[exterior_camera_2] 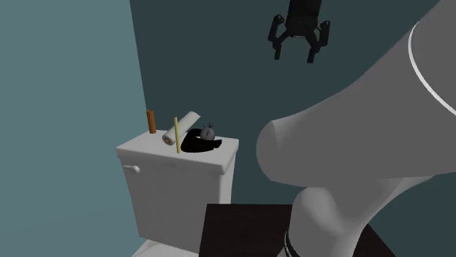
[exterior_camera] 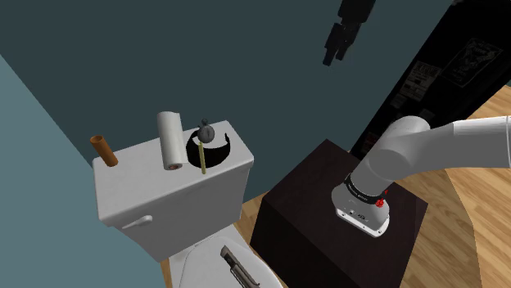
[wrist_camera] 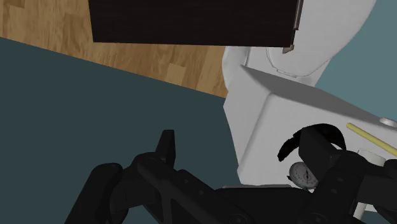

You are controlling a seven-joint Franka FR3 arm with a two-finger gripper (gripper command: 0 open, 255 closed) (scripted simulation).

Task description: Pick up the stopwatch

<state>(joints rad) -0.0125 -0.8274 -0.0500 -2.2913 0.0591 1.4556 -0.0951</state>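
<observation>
- Hanging high off to one side of the toilet tank (exterior_camera: 164, 196), the gripper (exterior_camera_2: 294, 54) has its fingers spread apart and clasps nothing, likely readied for a descent.
- The stopwatch (exterior_camera: 206, 133) sits on the tank lid well below the fingertips, resting on a black curved piece (exterior_camera: 227, 152). In the wrist view it shows close by one finger, not centred between the two.
- A yellow stick (exterior_camera: 201, 157) and a white roll (exterior_camera: 171, 139) are just beside it, so the fingers should probably straddle the watch from its freer side.
</observation>
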